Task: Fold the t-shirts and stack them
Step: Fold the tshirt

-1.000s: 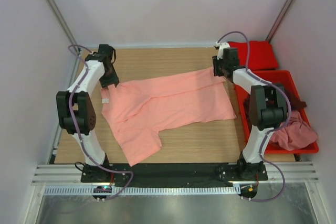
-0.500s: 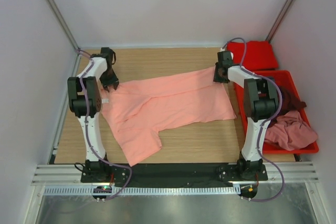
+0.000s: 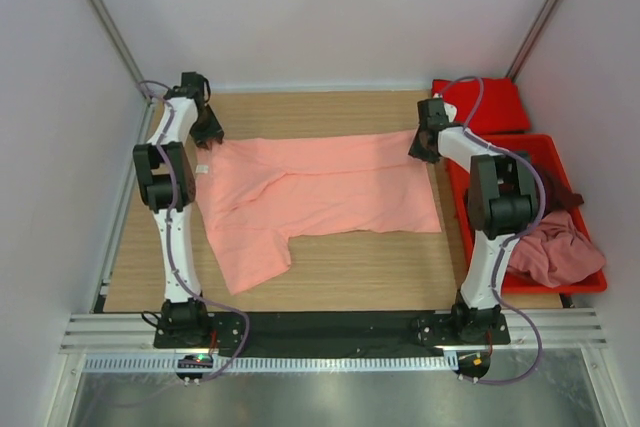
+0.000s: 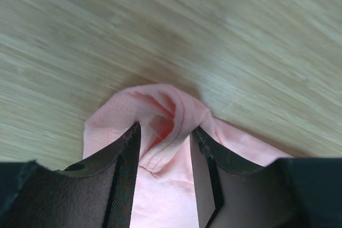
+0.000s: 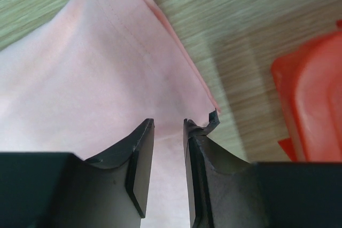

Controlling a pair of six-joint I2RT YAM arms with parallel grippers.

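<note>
The salmon-pink t-shirt (image 3: 320,187) lies spread on the wooden counter (image 3: 330,112), between the two end effectors. Its body is mostly flat, with a few long soft creases. One flap trails off toward the near side of the left end effector (image 3: 207,135).

The left end effector is part open at a far corner of this shirt. In its wrist view (image 4: 164,148), a bunched fold of the salmon-pink t-shirt (image 4: 160,113) with a stitched hem sits loose between the jaws, and bare counter (image 4: 214,20) lies beyond it.

The right end effector (image 3: 424,145) is part open over the opposite far corner. In its wrist view (image 5: 163,156) the jaws stand close together on the salmon-pink t-shirt (image 5: 91,73). A small dark flap of the finger's covering pokes up beside the outer jaw, and the hemmed edge runs away ahead of it.

Just outside the right end effector sits a red bin (image 3: 558,152). It holds a crumpled dusty pink t-shirt (image 3: 555,252) and a dark maroon t-shirt (image 3: 562,197). The right arm hides much of the maroon one. Beyond the bin lies a bright red t-shirt (image 3: 490,105), partly crossed by a cable.

In the overhead view both end effectors cover the corners below them, so the gap between the jaws shows only from the wrists. The red shape at the edge of the right wrist view is the bin, not cloth.
</note>
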